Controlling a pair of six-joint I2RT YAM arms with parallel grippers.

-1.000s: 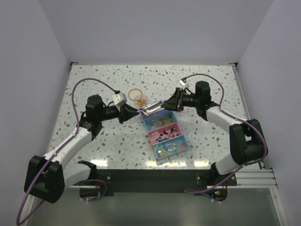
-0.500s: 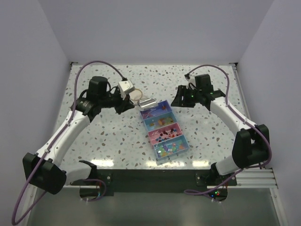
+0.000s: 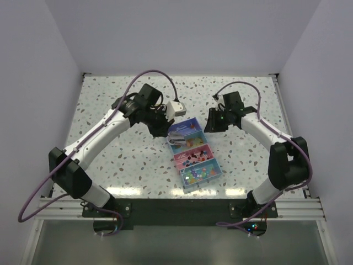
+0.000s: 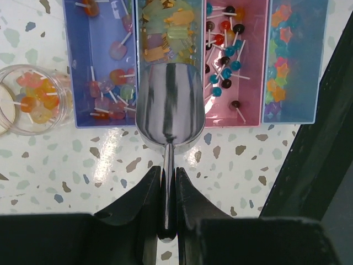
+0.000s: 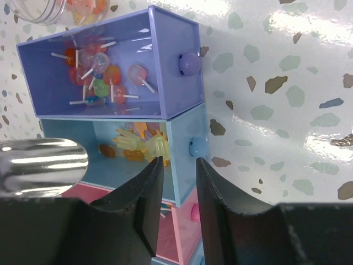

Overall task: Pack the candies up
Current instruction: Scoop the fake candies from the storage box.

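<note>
The candies lie in a four-compartment box (image 3: 216, 170): lollipops (image 4: 110, 83) in the purple part, yellow-orange gummies (image 4: 165, 33) in the light blue, dark lollipops (image 4: 226, 55) in the pink, stars (image 4: 281, 55) in the end blue. My left gripper (image 4: 168, 179) is shut on the thin handle of a metal scoop (image 4: 170, 105). The scoop's empty bowl hangs over the near wall of the light blue part. My right gripper (image 5: 179, 163) stands astride that part's right wall with its jaws slightly apart, one finger (image 5: 149, 187) inside and one outside by a knob.
A small clear jar (image 4: 33, 99) holding several candies stands on the table just left of the purple compartment; it also shows in the right wrist view (image 5: 44, 8). In the top view the left arm (image 3: 110, 127) hides it. White walls ring the speckled table (image 3: 248, 99).
The scoop passed from my right gripper to my left. The left arm turned and brought the scoop over the light blue part. The right gripper let go and moved to the box's right wall.
</note>
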